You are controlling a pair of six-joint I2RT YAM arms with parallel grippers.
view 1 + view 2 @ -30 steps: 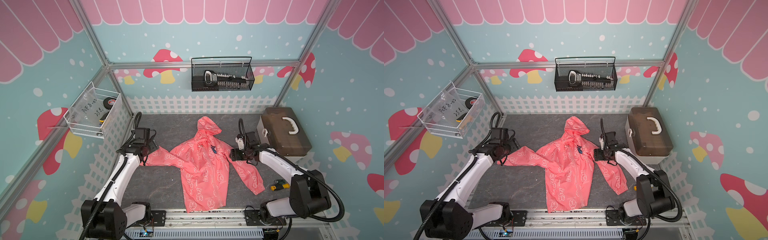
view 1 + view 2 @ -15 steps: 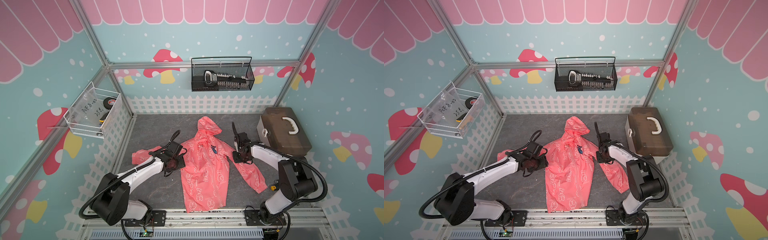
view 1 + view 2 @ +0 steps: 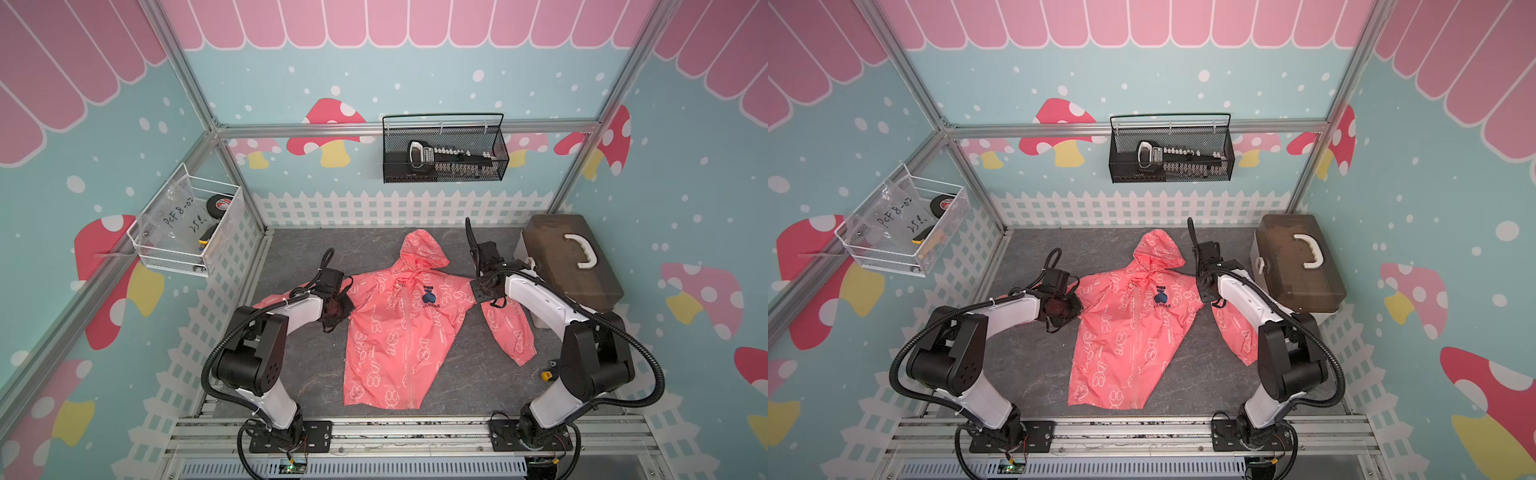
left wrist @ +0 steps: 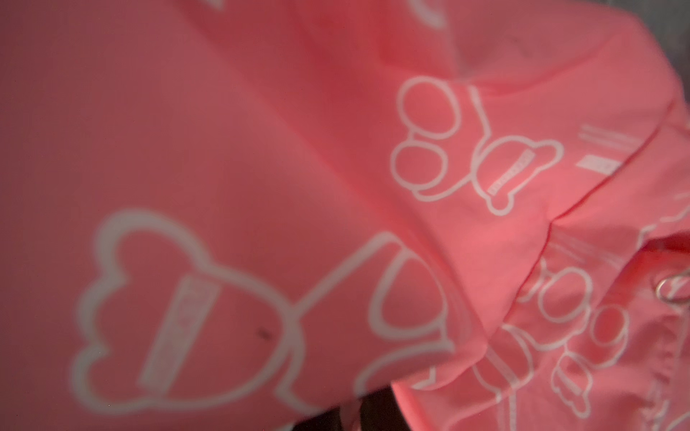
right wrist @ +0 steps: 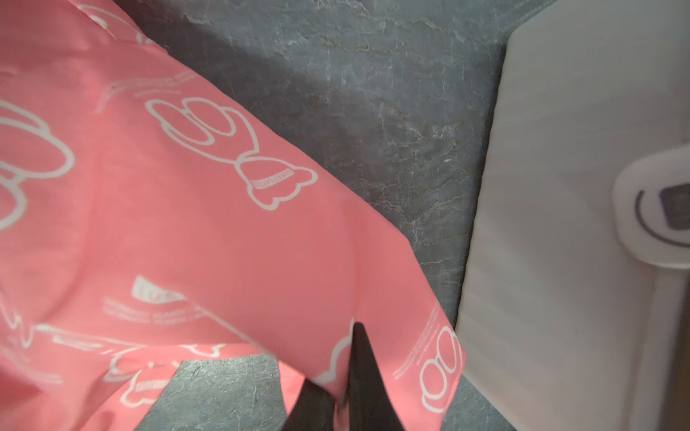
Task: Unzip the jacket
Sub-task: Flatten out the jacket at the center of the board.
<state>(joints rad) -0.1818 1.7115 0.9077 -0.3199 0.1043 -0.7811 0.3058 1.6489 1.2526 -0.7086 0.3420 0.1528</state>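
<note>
left hand [image 3: 341, 306] low, pinched shut on jacket [image 3: 399, 332] shoulder | right hand [image 3: 480, 291] raised, pinching opposite sleeve

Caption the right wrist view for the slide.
Pinch grasp: right gripper shut on the jacket sleeve over the grey table, storage box alongside.
</note>
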